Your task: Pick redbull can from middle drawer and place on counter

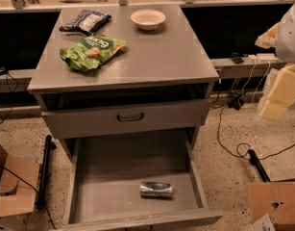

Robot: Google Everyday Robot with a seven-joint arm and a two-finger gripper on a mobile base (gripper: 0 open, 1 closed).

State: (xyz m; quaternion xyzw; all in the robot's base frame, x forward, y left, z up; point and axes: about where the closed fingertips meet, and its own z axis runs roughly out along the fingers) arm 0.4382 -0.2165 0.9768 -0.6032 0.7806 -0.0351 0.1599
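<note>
The redbull can (156, 189) lies on its side on the floor of the middle drawer (113, 177), near the drawer's front and a little right of centre. The drawer is pulled fully out below the cabinet. The counter (156, 57) is the grey top of the cabinet, above the drawer. My gripper (277, 93), with pale yellowish parts, hangs at the right edge of the view. It is beside the cabinet above the height of the counter, well away from the can and holding nothing that shows.
On the counter lie a green snack bag (92, 49), a dark packet (85, 21) and a white bowl (148, 19). The upper drawer front (130, 116) with its dark loop handle is slightly out. Cardboard boxes (276, 201) stand on the floor at both sides, with cables (233, 148) at right.
</note>
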